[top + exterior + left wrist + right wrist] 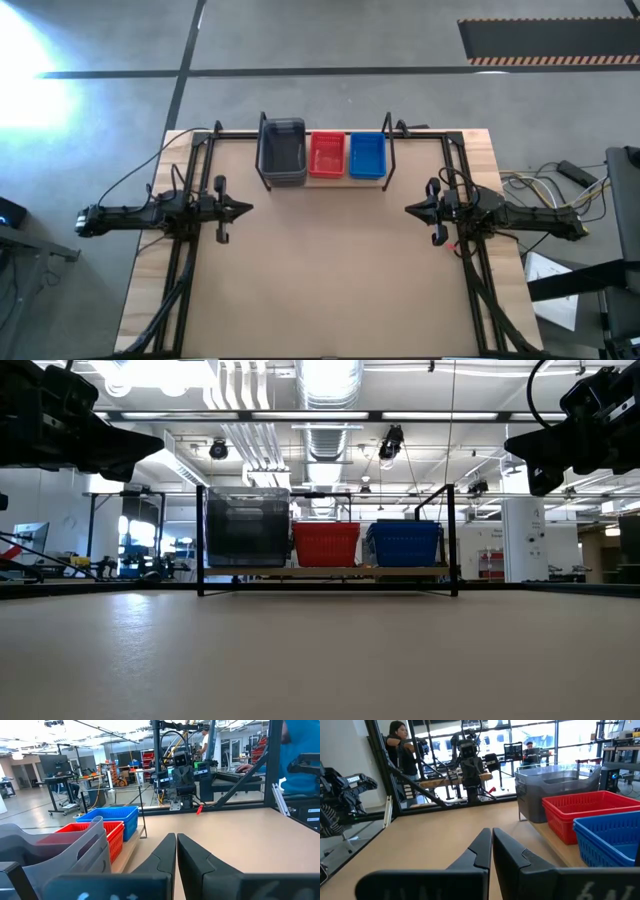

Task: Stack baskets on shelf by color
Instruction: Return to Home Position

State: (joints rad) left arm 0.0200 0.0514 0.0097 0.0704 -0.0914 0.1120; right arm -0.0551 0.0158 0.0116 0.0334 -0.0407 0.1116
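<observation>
Stacking appeared complete: grey baskets, red baskets and blue baskets sat on the shelf; left hand and right hand were each shut, empty.

At twelve o'clock, the grey stack, red stack and blue stack are hiding their basket counts. The low view's top edge is cropping the left arm and right arm.

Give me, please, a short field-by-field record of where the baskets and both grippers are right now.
shelf: far edge of the table, centred
grey baskets: shelf's left end in the high view, tallest pile
red baskets: middle
blue baskets: right end
left gripper: shut, empty, at table's left side
right gripper: shut, empty, at table's right side
</observation>
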